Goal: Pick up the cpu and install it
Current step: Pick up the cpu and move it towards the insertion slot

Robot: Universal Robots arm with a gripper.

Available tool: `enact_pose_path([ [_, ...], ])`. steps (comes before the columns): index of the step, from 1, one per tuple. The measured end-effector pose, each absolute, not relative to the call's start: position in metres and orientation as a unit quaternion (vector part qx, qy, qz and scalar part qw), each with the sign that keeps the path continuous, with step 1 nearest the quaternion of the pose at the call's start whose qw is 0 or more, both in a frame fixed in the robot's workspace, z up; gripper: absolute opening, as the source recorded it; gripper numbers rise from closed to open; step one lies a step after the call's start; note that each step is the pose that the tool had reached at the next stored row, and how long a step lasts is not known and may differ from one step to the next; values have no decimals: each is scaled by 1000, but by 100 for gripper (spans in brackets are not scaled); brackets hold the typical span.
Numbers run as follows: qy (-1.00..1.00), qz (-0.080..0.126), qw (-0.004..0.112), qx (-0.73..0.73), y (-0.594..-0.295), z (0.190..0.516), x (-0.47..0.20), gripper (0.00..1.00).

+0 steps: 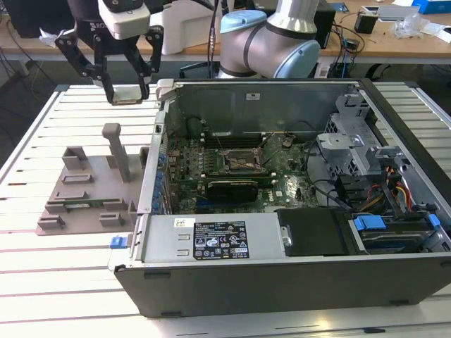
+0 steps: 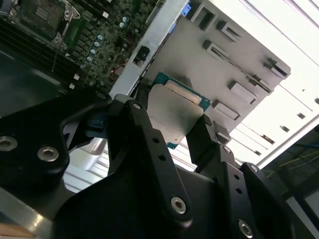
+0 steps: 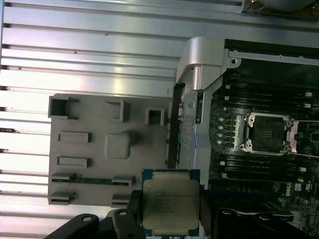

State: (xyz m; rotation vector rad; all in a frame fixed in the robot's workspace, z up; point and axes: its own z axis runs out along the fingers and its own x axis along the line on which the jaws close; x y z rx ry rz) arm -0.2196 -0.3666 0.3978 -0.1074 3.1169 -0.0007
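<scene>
My gripper (image 1: 128, 96) hangs high above the slatted table, at the exterior view's left of the open computer case (image 1: 282, 274), and it is shut on the cpu (image 1: 130, 94). The cpu is a small flat square with a pale silver top and a green-blue edge, clamped by two opposite sides between the black fingers in both wrist views (image 3: 171, 203) (image 2: 172, 112). The black square-framed socket (image 1: 243, 162) on the motherboard sits open inside the case, well off to the side of the gripper, also seen in the first wrist view (image 3: 266, 132).
Below the gripper a grey fixture plate (image 1: 84, 190) lies on the table, with an upright post (image 1: 116, 151) and a thin green memory stick (image 3: 92, 180) in a slot. The case's raised wall (image 1: 158, 141) stands between the plate and the motherboard. Cables and drive bays (image 1: 380, 183) fill the case's far side.
</scene>
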Motion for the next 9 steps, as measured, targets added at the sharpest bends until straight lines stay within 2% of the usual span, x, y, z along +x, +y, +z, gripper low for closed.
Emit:
enact_pose_path([
  [9,999,-1,11,-34,-366,392,-200,55],
])
